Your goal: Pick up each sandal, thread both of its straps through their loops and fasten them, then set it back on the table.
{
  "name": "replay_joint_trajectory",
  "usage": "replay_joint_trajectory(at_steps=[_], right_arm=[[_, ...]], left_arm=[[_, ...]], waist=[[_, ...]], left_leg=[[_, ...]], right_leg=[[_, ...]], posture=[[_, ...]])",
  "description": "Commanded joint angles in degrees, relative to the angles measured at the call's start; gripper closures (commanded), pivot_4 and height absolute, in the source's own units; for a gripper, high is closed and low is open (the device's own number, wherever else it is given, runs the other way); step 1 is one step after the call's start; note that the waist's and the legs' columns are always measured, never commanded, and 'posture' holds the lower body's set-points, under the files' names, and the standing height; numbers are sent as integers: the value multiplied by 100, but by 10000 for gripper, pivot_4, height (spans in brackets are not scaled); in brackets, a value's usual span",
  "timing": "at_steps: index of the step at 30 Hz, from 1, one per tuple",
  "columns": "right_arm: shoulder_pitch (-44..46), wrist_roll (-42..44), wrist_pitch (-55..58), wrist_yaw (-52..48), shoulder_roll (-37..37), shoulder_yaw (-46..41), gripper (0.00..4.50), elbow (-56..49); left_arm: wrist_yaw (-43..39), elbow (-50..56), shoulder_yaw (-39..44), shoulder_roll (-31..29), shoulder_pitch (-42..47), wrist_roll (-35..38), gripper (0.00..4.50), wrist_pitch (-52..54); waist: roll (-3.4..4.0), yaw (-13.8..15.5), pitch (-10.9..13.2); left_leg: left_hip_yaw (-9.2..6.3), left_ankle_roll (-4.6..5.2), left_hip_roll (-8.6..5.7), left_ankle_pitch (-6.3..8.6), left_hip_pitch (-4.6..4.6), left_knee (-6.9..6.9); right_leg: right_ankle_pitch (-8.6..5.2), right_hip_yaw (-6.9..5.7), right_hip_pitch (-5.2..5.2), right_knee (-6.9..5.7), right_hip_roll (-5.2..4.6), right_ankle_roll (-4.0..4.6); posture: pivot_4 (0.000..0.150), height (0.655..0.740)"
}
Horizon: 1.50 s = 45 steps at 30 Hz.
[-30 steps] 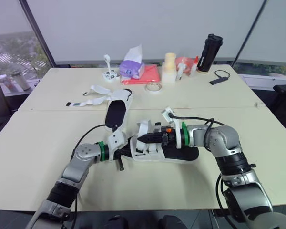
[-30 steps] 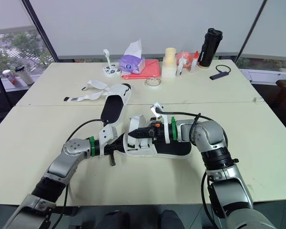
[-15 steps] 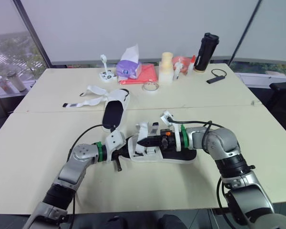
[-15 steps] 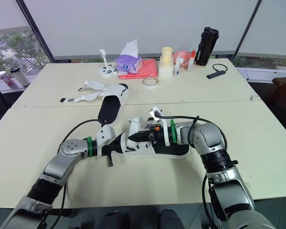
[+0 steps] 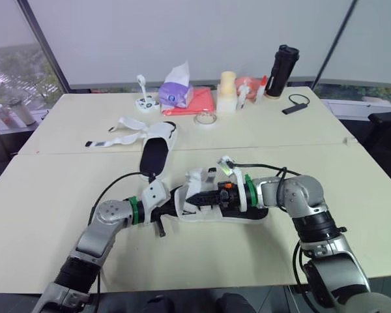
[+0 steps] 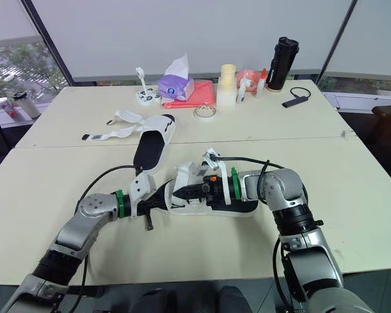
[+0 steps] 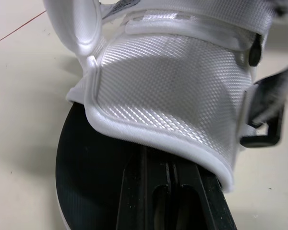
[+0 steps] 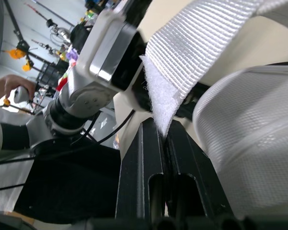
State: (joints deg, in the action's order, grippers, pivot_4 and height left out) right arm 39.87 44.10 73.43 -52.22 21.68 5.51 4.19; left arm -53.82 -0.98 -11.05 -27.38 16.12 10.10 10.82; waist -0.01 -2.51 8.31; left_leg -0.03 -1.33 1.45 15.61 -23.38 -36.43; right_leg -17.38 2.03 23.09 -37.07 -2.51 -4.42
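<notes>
Right gripper [image 8: 164, 136] pinches the limp strap [image 8: 197, 52] by its tip; my left gripper [image 7: 165, 165] is tucked shut into the sandal [image 7: 173, 96] over its stiffer sole, which I judge light.

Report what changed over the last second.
Little: the view shifted, not the things. The right claw stays shut on a strap of the near sandal, now slightly lower; the left claw stays at that sandal's end. The far sandal lies unmoved on the table.

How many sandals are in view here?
2: the near sandal at the table's front middle; the far sandal behind it, toward the left, its straps lying loose. None looks hidden.
</notes>
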Motion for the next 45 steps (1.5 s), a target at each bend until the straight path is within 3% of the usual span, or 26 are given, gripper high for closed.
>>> replay_joint_trajectory(at_steps=[1,11,15,22,33,40,45], right_arm=[[61,119,147,59,-24,-91,44338,-67],[84,186,287,181,-60,-168,44338,-129],[-1,-591,-735,-184,410,761,44338,-543],[0,-1670,-2216,-377,725,1563,44338,-709],[44,-2904,-3920,-621,848,1953,44338,-692],[-217,-2384,-3878,-1563,1076,1888,44338,-1471],[-190,-2634,-4143,-1950,1326,2028,44338,-1436]], left_arm=[[-49,-164,-267,-129,-383,-160,45000,369],[9,28,-282,-120,-547,-146,45000,470],[38,19,-297,-87,-554,-138,45000,487],[70,21,-302,-81,-585,-125,45000,493],[85,17,-308,-65,-590,-119,45000,496],[89,-45,-305,-44,-546,-136,45000,481],[101,-44,-294,-41,-558,-136,45000,474]], waist=[[0,2,0],[0,1,0],[0,3,-1],[-1,7,-2],[-2,12,-3],[-2,39,-3],[-2,30,-2]], left_leg=[[0,0,0,0,0,0],[0,0,0,0,0,2],[1,0,-1,0,0,2],[1,1,0,0,12,-1],[-1,1,3,-1,24,-11],[-3,1,3,-1,23,-19],[-4,2,5,0,42,-24]], right_leg=[[0,0,0,0,0,0],[0,-3,0,1,0,0],[0,-5,-1,1,0,-1],[0,-26,-18,2,0,-1],[0,-54,-37,1,-1,-2],[-1,-61,-43,-1,0,-3],[-1,-64,-64,-1,1,-4]], posture=[[1500,7400],[1500,7400],[1500,7400],[1500,7400],[1500,7400],[1500,7400],[1500,7400]])
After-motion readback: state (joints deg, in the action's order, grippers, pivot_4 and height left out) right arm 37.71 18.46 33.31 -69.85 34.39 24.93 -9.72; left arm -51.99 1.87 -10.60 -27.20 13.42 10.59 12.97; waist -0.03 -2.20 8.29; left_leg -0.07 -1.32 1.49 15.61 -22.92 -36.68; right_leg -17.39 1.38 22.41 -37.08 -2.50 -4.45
